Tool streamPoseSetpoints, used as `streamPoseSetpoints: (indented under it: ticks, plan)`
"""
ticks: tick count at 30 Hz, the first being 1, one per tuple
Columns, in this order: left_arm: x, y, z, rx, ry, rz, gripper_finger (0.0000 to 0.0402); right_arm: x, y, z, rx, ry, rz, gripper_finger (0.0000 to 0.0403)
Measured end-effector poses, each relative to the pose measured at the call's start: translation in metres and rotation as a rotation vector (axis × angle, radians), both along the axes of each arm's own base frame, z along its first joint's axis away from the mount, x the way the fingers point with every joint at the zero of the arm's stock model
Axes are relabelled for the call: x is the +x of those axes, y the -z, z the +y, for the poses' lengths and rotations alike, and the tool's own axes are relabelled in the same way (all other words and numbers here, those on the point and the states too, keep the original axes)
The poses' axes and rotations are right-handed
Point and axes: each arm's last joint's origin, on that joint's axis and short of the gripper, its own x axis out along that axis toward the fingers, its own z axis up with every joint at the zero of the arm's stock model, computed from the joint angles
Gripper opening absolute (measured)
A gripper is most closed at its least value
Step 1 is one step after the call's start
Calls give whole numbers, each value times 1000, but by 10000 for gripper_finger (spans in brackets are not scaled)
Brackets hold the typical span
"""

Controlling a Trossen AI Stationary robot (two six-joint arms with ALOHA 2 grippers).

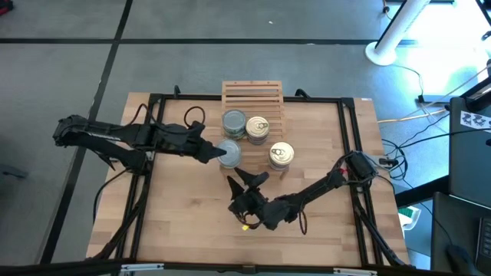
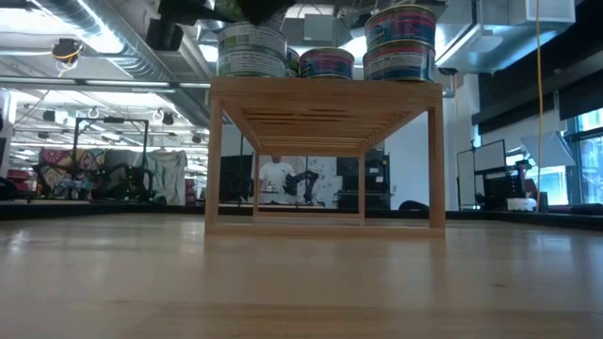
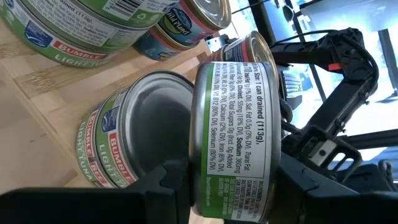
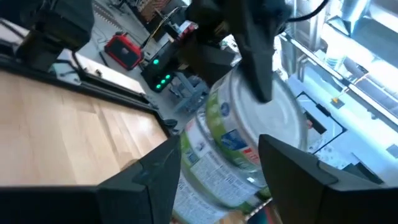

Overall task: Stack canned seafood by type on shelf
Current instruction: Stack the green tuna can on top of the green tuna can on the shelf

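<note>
Nearest, toward the front of the surface [image 1: 184, 222], the right tool [image 1: 249, 180] was moving with its fingers apart and nothing between them, aimed at the shelf's front left corner. Just beyond it the left tool [image 1: 222, 153] was clamped on a green-labelled tin [image 3: 233, 137], gripped by its sides and carried over that same corner of the shelf [image 1: 252, 93]. In the left wrist view a second grey tin [image 3: 134, 143] lay right beside the held one, top bare; whether the two were touching I could not tell. Farther along the slats stood a grey-topped tin [image 1: 234, 123] with a golden tin [image 1: 257, 129] just beside it, and another golden stack [image 1: 281, 155] sat at the front right.

The step in hand looked like placing a grey-blue tin with its own kind. The next move would call for centring the held tin squarely over a grey one, lowering it until the rims seated, then letting go without nudging the neighbours.
</note>
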Motion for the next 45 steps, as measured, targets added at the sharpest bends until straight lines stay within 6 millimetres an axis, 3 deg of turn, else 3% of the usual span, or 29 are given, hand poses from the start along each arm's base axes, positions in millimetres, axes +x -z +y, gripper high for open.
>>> streamPoseSetpoints:
  ticks: [8, 17, 45]
  plan:
    - [0, 0, 0, -52, -21, -3, 149, -1, -10, -5, 23, 0, -81, 216]
    - [0, 1, 0, -47, -17, 2, 164, 9, -12, -30, 33, 54, -113, 216]
    - [0, 1, 0, 77, 42, 21, 165, 9, -12, -28, 28, 29, -117, 216]
